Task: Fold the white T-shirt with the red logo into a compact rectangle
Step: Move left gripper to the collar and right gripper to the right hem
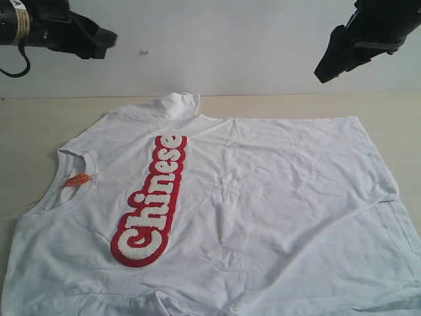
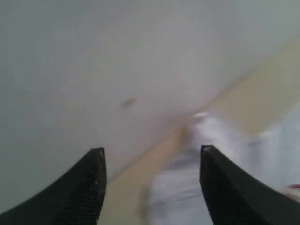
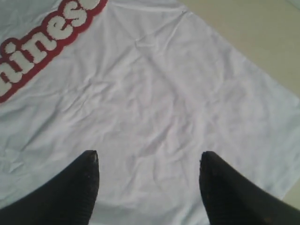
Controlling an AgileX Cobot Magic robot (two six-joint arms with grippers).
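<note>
White T-shirt [image 1: 263, 197], near edge cropped — left end effector [image 2: 152, 149], right end effector [image 3: 149, 153] both spread, empty — left view blurred.

white T-shirt [image 1: 263, 197] lying flat, open room above

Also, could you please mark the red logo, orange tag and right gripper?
red logo [image 1: 158, 196], exterior view, its middle letters.
orange tag [image 1: 76, 179], exterior view, its centre.
right gripper [image 3: 148, 153], right wrist view, between fingertips.
</note>
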